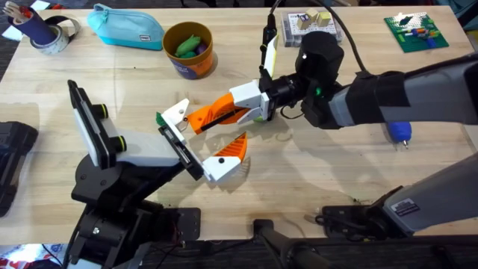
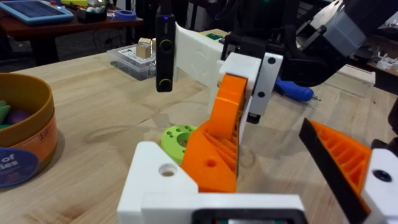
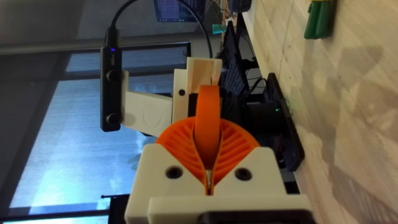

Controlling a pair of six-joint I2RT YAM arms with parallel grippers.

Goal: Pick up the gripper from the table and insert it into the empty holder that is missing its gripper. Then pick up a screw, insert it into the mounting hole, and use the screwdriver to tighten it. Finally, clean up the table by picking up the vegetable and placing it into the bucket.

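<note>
Wood-grain table (image 1: 314,172), light and matte, with two arms meeting at its middle. Right gripper (image 1: 200,119) has a white printed body and two ribbed orange pads (image 3: 180,140) pressed fully together on one smooth orange finger piece (image 3: 207,106), a curved strip standing up between them. Left gripper (image 1: 208,134) is spread wide and grips nothing. One of its sides carries a ribbed orange wedge finger (image 2: 342,162); the other is a white block holder (image 2: 161,180) with a round hole. The held strip's lower end sits against that holder, but whether it is seated or only touching is hard to tell.

One vegetable (image 2: 177,138), a lime-green round slice with holes, lies flat on the table under the right gripper, near the held piece.

One screwdriver (image 1: 399,133), stubby with a blue handle and a thin metal tip, lies on the table at the right, close beside the right arm.

One bucket (image 1: 190,52), a round yellow-orange cup with a dark blue band, stands at the far side of the table, well apart from the grippers, with green and purple pieces inside.
</note>
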